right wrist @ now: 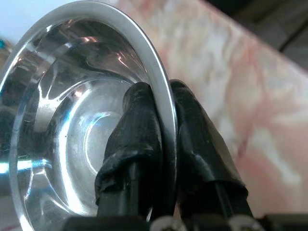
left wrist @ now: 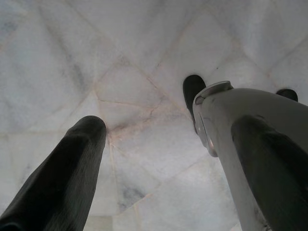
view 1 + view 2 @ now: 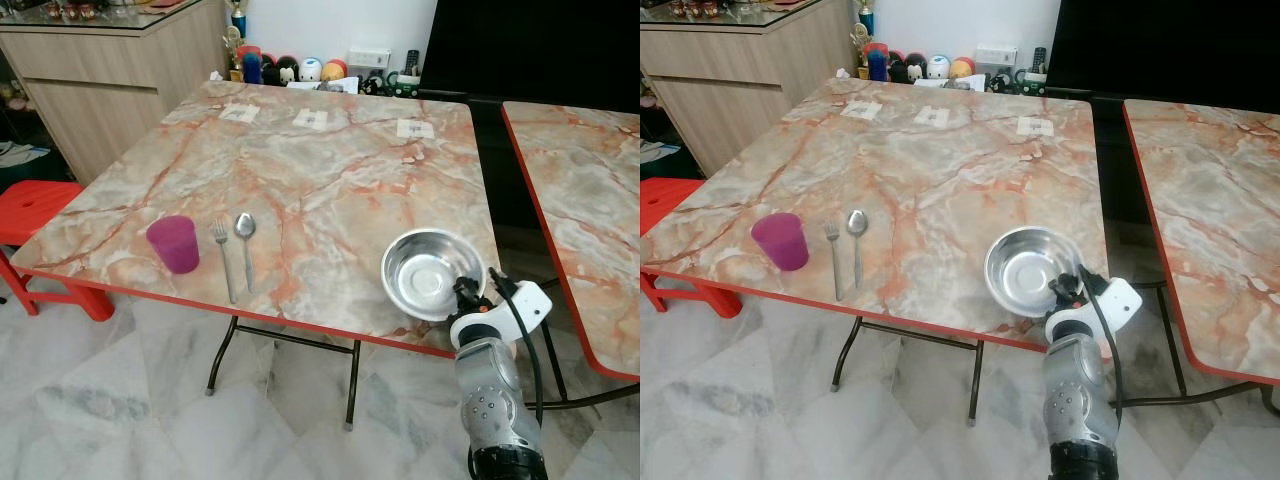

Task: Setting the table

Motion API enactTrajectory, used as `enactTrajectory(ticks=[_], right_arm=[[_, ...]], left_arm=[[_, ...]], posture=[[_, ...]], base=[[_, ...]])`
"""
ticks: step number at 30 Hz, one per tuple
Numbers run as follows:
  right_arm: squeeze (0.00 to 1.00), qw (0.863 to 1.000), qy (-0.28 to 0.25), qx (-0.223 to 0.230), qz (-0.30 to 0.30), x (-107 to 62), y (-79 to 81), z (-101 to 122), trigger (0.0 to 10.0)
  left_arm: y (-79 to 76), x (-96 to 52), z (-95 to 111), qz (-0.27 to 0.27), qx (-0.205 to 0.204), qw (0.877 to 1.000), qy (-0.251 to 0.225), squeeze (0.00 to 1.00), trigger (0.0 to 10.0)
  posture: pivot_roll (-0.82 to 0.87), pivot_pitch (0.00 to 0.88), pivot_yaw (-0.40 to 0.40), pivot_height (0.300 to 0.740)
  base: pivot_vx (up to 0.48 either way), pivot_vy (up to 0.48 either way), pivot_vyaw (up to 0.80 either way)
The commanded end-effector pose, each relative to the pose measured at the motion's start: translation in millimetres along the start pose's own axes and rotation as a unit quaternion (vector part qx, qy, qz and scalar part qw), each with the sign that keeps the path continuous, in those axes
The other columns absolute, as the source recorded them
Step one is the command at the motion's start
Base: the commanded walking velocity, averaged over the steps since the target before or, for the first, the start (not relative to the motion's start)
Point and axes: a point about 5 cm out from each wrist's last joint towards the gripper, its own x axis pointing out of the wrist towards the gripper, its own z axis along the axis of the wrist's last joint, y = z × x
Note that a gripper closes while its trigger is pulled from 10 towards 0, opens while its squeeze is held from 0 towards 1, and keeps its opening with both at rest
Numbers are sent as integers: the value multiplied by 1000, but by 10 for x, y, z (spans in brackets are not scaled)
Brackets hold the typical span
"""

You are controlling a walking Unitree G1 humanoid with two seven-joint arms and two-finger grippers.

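right gripper [image 1: 162,144] pinching steel bowl [image 3: 432,272] rim, above table [image 3: 330,170] edge

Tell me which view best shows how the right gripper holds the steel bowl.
Right wrist view: the right gripper pinches the steel bowl rim, one finger inside, one outside. Both eye views show the bowl at the marble table near edge with the gripper at its rim, grip detail too small. Left wrist view shows floor.

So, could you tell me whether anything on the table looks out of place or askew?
Only the steel bowl: the right pincer pinches its rim, and it sits tilted at the table's near edge, far from the purple cup, fork and spoon, which lie neatly side by side.
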Motion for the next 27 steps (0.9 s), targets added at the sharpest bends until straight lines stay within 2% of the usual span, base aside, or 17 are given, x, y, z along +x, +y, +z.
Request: enactTrajectory(ticks=[1,2,3,5,6,8,13,18,24,27], right_arm=[[0,999,-36,18,11,-27,5,118,0],[0,999,-36,18,11,-27,5,118,0],[0,998,-53,31,18,-68,-3,174,4902],[0,998,-53,31,18,-68,-3,174,4902],[0,997,-65,32,22,-92,-9,212,10000],[0,995,-86,30,29,-125,-21,279,10000],[0,996,-87,16,30,-113,-30,297,10000],[0,995,-89,17,33,-89,17,323,10000],[0,995,-91,18,36,-81,39,332,10000],[0,994,-99,19,39,-88,45,337,10000]], left_arm=[[21,-16,-63,1,21,1000,9,0,10000],[21,-16,-63,1,21,1000,9,0,10000],[23,-16,-63,4,24,1000,9,0,10000],[23,-16,-63,4,24,1000,9,0,10000],[28,-17,-65,8,28,1000,10,0,10000],[35,-18,-70,17,27,999,9,0,10000],[40,-22,-80,27,30,999,9,0,10000],[29,-24,-88,25,33,999,10,0,10000],[23,-24,-92,23,33,999,10,0,10000],[19,-25,-92,20,34,999,9,0,10000]], posture=[[-23,98,2,740],[-23,98,2,740],[-27,96,2,740],[-27,96,2,740],[-31,91,4,740],[-31,89,4,740],[-29,67,1,740],[-32,48,-1,740],[-33,38,-1,740],[-35,32,-1,740]], base=[[0,0,0],[0,0,0],[0,0,0],[0,0,0],[0,0,0],[0,0,0],[0,0,0],[0,-391,0],[0,-455,-615],[0,-471,0]])
